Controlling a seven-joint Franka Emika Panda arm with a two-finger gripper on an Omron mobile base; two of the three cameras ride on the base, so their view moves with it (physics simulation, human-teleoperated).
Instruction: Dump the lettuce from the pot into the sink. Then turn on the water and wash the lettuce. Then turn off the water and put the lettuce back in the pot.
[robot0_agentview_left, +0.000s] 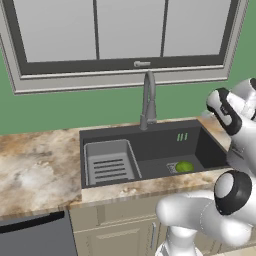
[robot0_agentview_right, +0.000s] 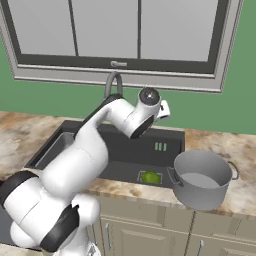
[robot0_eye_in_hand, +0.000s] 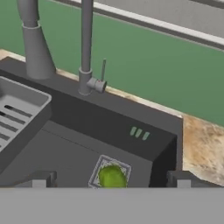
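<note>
One small round bright-green lettuce (robot0_eye_in_hand: 112, 176) sits on the drain grate near the dark-charcoal sink's (robot0_agentview_left: 150, 145) right end. It looks light, soft and roll-prone, so pinch across its middle. The gripper (robot0_eye_in_hand: 110, 179) hangs wide open and empty.

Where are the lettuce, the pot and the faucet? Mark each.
lettuce (robot0_agentview_left: 184, 166), left base view, top of the green ball.
pot (robot0_agentview_right: 200, 196), right base view, outer wall.
faucet (robot0_eye_in_hand: 85, 48), hand view, upright stem.

Marbled countertop (robot0_agentview_right: 235, 145) bears the pot (robot0_agentview_right: 202, 177), seemingly beside the sink (robot0_agentview_right: 167, 137).
</note>
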